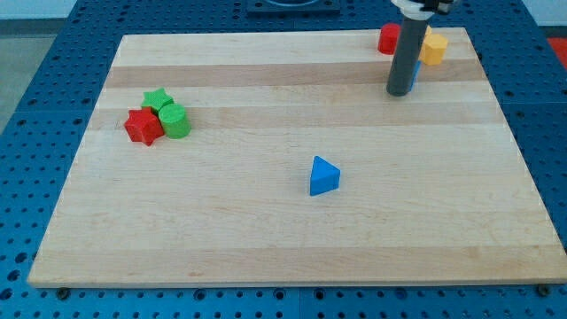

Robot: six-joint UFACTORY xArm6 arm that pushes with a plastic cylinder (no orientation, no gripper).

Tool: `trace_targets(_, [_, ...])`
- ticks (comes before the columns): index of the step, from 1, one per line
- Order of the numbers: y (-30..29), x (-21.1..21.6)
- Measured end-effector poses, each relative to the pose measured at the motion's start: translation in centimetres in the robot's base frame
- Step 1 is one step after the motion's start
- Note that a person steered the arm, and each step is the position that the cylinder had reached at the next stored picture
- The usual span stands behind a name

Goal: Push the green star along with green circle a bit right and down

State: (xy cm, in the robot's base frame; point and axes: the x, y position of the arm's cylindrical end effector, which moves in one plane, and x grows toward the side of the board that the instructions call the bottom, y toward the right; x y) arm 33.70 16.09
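The green star [157,99] and green circle [175,120] sit touching near the tabletop's [266,221] left edge, a red star [142,127] pressed against them. Bare wood spreads to their right and below, up to a blue triangle [324,175]. My tip [399,92] stands well apart at the top right, beside a red block [388,38] and a yellow block [433,48]; there is no gripper.

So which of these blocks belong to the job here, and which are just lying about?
In the job:
green star
green circle
my tip, far off toward the view's top right

Lying about:
red star, touching the green pair
blue triangle
red block
yellow block
blue block, mostly hidden behind the rod
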Motion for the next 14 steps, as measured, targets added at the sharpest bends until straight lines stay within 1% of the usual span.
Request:
trace_targets(2, [3.1, -1.5])
trace_targets(5, [3.4, -4.8])
trace_targets(6, [3.4, -5.1])
trace_targets(7, [3.4, -1.4])
trace_targets(9, [2.5, 8.4])
trace_targets(11, [-1.3, 16.3])
trace_targets(12, [-4.2, 19.6])
trace_targets(13, [-8.5, 21.0])
trace_targets(14, [-12.1, 21.1])
